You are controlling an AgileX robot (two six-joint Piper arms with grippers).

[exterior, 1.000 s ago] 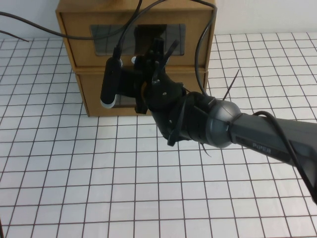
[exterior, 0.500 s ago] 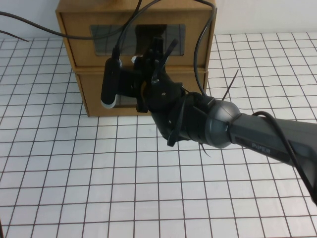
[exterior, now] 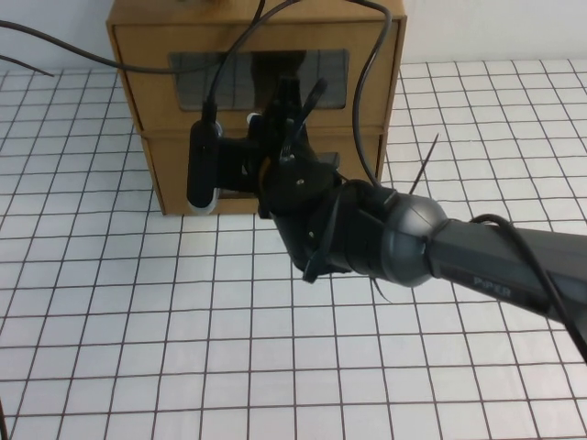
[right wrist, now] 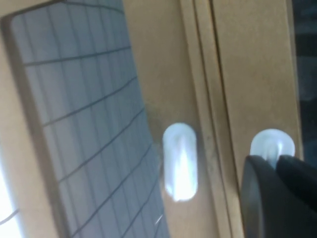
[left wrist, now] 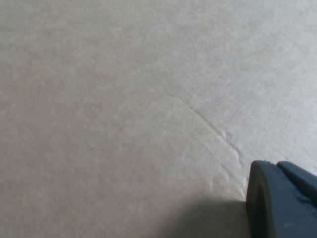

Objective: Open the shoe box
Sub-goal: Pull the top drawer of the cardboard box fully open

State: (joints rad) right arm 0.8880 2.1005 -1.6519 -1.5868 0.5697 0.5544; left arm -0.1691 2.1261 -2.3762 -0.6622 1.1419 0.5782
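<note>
We are at the grasp: the right gripper has its jaws pinched on a white knob of the shoe box, which stands straight ahead of them. Next, we judge, comes a level pull straight back. The left gripper, jaws closed on nothing, faces a plain beige surface.

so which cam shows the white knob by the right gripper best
Right wrist view: the white knob shows close up, right gripper shut on it. High view: the right arm partly covers it. Left wrist view: none of it, just the left gripper over a beige surface.
</note>
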